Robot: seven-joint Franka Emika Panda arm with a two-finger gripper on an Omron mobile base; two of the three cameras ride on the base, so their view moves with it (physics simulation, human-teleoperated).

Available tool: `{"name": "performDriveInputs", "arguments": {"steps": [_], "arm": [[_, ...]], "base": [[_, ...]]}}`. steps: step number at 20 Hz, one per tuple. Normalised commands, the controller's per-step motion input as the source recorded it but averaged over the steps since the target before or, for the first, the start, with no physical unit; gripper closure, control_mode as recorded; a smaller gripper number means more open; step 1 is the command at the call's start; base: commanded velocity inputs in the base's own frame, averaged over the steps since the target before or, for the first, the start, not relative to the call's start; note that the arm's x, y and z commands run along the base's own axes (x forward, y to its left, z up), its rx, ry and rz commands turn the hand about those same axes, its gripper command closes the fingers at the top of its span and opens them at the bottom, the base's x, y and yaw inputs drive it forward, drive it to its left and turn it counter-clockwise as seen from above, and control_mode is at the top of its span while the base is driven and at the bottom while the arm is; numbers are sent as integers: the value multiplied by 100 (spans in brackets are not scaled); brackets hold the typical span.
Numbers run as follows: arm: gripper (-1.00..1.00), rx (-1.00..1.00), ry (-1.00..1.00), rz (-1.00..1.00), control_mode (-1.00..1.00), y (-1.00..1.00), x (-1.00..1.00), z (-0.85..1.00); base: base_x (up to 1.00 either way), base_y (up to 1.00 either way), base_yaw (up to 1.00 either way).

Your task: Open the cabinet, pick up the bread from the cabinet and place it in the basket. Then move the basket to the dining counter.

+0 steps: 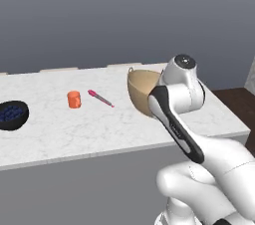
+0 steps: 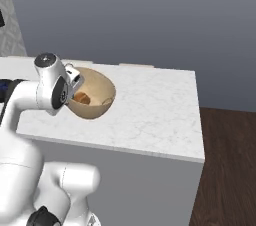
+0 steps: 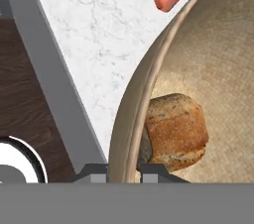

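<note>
Jaws (image 3: 124, 171) are pinched shut on the rim of the tan, woven, bowl-shaped basket (image 3: 198, 59), one dark tip outside the wall and one inside. The rim grip makes sense: the wall is thin enough to clamp, and the bowl is too wide to span any other way. In the base views the basket (image 1: 141, 90) hangs tilted off the wrist, its mouth tipped toward the arm, over the white marble tabletop (image 2: 150, 115). I can't tell for sure whether its bottom touches or is just clear of the surface.

The small rounded orange-brown bread roll (image 3: 176, 131) sits inside the basket, just beyond the inner tip and against the wall nearest the jaws. It prob. settled there because the tilt makes that the low side. So the bread-in-basket step looks done, and what's left is setting the basket down on the dining counter.

Beyond the basket wall, well away from the jaws, are a small orange cylinder-shaped cup (image 1: 74, 99), a pink pen-like stick (image 1: 100, 98) and a black bowl w/ blue contents (image 1: 12, 114).

No brands, labels or readable writing on anything.
</note>
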Motion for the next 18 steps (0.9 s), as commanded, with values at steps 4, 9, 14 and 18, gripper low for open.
{"name": "performDriveInputs", "arguments": {"steps": [4,9,14,18], "arm": [[100,0,13,-5,-100,0,100,-98],[100,0,9,-1,-100,0,95,-95],[100,0,0,0,-100,0,47,-90],[100,0,0,0,-100,0,26,-84]], "base": [[0,0,0],[0,0,0],[0,0,0],[0,0,0]]}}
